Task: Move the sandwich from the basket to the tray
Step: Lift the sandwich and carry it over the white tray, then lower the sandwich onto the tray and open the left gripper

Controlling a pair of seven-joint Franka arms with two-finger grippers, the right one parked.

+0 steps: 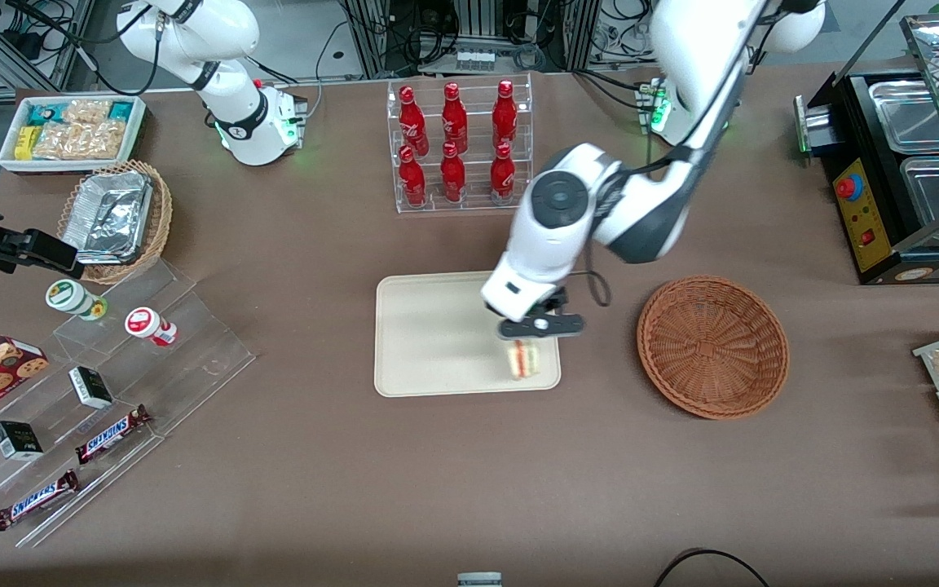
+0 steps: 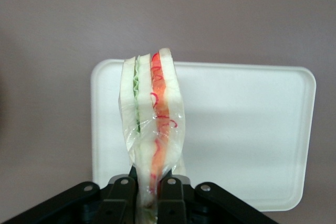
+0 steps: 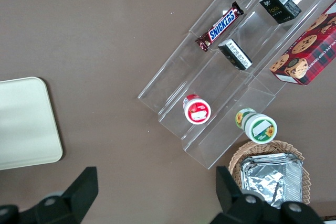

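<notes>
Six red bottles (image 1: 455, 145) near the desk's far edge, two Snickers bars (image 1: 113, 433), two small black boxes (image 1: 90, 386), two baskets (image 1: 712, 346), one tray (image 1: 429, 342), one sandwich (image 1: 523, 359).

light: even, bright overhead | shadows: soft, on tray (image 1: 437, 334) | blur: slight on sandwich (image 1: 523, 359)

Cream tray (image 1: 429, 334); reddish-brown basket (image 1: 712, 346); black claw (image 1: 528, 336).

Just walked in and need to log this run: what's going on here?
The left arm's gripper is shut on the wrapped sandwich and holds it over the cream tray, at the end nearest the reddish-brown basket. The basket has nothing in it now. I cannot tell whether the sandwich touches the tray yet; it is not released.
</notes>
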